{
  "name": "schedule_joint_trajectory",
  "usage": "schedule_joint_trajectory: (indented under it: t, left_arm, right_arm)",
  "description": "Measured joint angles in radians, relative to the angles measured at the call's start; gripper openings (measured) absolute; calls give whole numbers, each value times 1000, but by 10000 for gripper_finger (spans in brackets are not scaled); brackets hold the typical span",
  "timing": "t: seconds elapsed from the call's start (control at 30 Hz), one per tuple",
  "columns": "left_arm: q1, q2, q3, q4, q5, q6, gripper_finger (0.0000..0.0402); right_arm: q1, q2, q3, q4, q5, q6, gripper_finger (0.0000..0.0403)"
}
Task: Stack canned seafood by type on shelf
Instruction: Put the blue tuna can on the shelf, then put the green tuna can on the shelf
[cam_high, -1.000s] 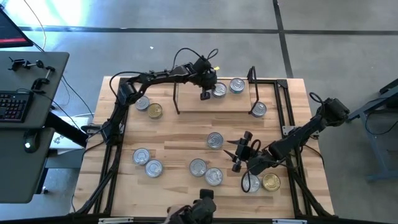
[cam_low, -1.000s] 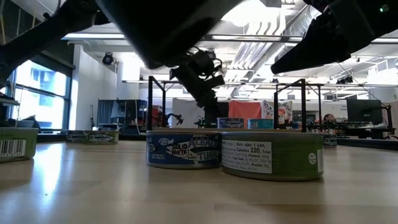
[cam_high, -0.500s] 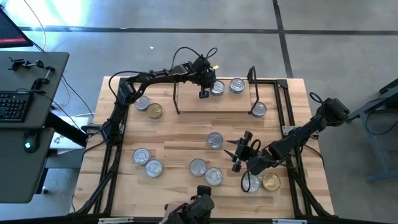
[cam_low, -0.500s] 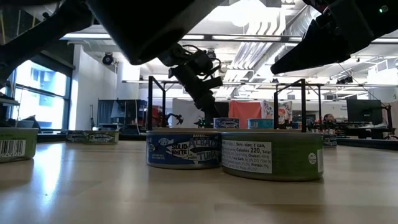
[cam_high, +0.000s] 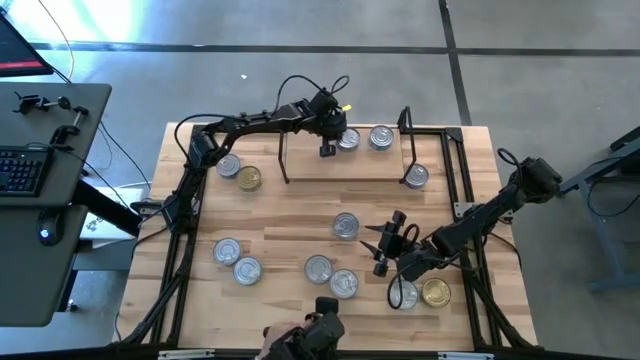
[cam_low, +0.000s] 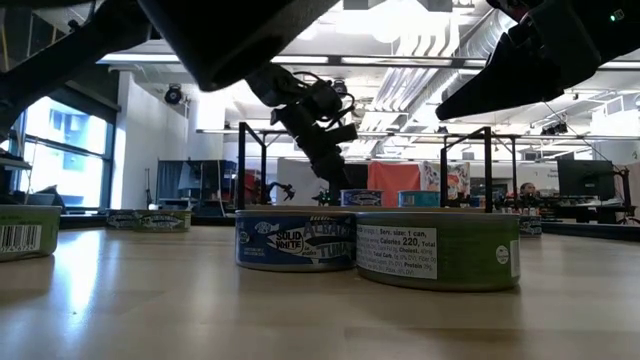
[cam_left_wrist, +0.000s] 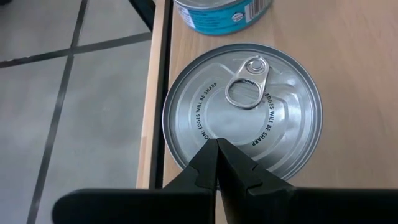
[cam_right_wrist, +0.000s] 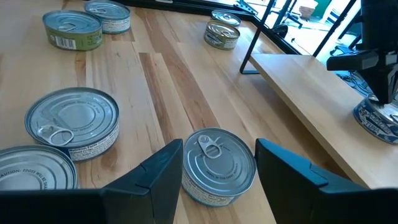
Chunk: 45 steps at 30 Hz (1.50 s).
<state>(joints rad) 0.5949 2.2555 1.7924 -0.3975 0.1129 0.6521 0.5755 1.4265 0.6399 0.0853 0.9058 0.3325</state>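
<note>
The shelf (cam_high: 345, 168) stands at the table's far side. Two silver-lidded tins rest flat on its board: one (cam_high: 348, 140) at the far edge, one (cam_high: 381, 137) to its right. My left gripper (cam_high: 327, 149) is shut and points down at the left tin (cam_left_wrist: 242, 115), also shown in the low view (cam_low: 362, 197). My right gripper (cam_high: 381, 248) is open and hovers low over mid-table. A silver tin (cam_high: 345, 226) lies just ahead of its fingers (cam_right_wrist: 217, 163), untouched. My left gripper (cam_left_wrist: 217, 148) comes from above, pointing down. Its shut fingertips stand at the lid's rim (cam_left_wrist: 186, 146) on the tin's near-left side. The tin sits flat on the shelf board at its far edge. The fingers hide whether they touch the lid or the wall.
Loose tins lie on the table: silver (cam_high: 229, 167) and gold (cam_high: 249, 179) at the left, a pair (cam_high: 236, 260) near-left, two (cam_high: 331, 276) near-centre, silver (cam_high: 403, 295) and gold (cam_high: 436, 292) under my right arm, one (cam_high: 416, 177) beside the shelf's right frame.
My left gripper, still shut, has moved a little toward the table's far-left. The left tin on the shelf has slid the same way along the board with it. My right arm has kept still.
</note>
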Motion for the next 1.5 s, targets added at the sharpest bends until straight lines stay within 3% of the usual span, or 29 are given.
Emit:
schedule_joint_trajectory:
  t: [0.43, 0.8, 1.0, 1.1, 1.33, 1.5]
  left_arm:
    - [-14, -69, -6, -39, -45, -1, 0]
    - [-93, -162, -3, -103, -45, -34, 0]
    - [-196, -161, -3, -198, -226, -149, 0]
    - [-261, -161, -10, -289, -246, -183, 0]
    - [-405, -256, -234, -253, -227, -283, 0]
    - [-511, -450, -514, -21, -199, -444, 0]
  right_arm:
    - [0, 0, 0, -15, 0, 8, 193]
    - [0, 0, 0, -17, 0, 15, 193]
    - [0, 0, 0, -35, 0, 36, 193]
    - [0, 0, 0, -37, -8, 42, 193]
    - [0, 0, 0, -36, -40, 107, 193]
    - [0, 0, 0, -36, -66, 116, 193]
